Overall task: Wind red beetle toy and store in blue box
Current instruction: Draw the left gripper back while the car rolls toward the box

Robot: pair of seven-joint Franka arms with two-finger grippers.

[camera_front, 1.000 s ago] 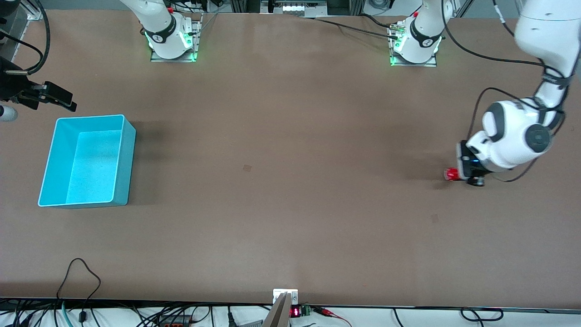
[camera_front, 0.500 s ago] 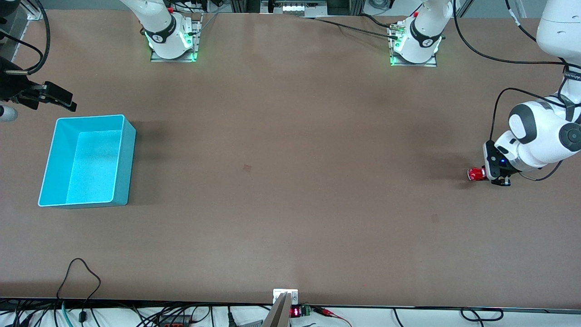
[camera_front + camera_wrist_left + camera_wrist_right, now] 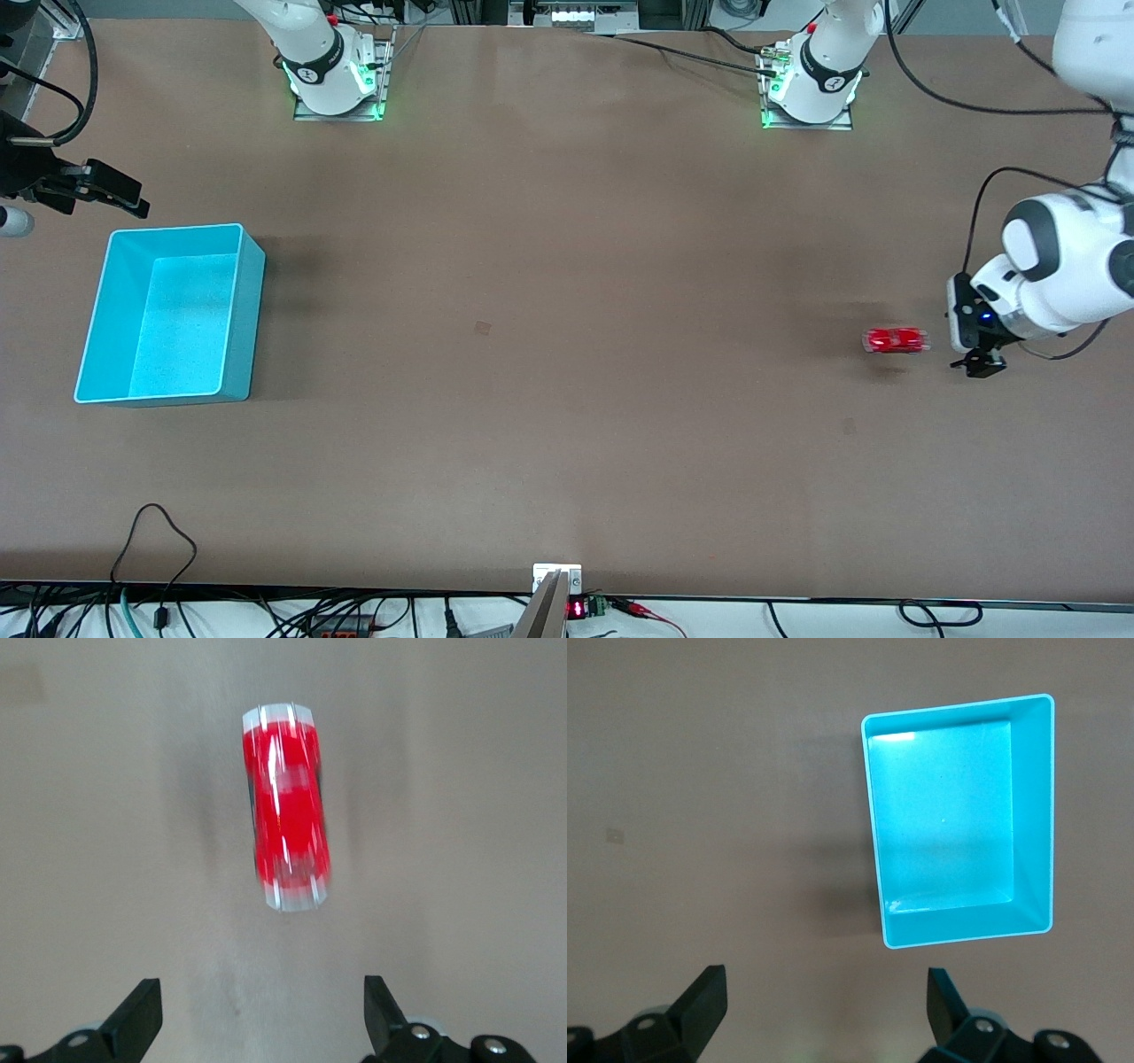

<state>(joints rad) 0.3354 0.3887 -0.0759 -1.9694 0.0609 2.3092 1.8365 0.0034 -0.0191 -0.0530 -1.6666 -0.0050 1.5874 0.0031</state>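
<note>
The red beetle toy (image 3: 897, 340) stands free on the table near the left arm's end, blurred by motion. In the left wrist view the toy (image 3: 288, 806) lies lengthwise ahead of the jaws. My left gripper (image 3: 974, 356) is low over the table just beside the toy, on the side toward the left arm's end, open and empty (image 3: 261, 1014). The blue box (image 3: 250, 310) sits empty at the right arm's end. My right gripper (image 3: 113, 195) waits beside the box, open and empty (image 3: 824, 1005), with the box (image 3: 1032, 815) ahead of it.
Bare brown table stretches between the toy and the box. The arm bases (image 3: 335, 80) (image 3: 811, 89) stand along the table's edge farthest from the front camera. Cables (image 3: 159, 532) lie at the edge nearest that camera.
My left gripper dragged the toy toward the left arm's end, then opened and let it go. The toy now runs toward the right arm's end. The right arm has not moved.
</note>
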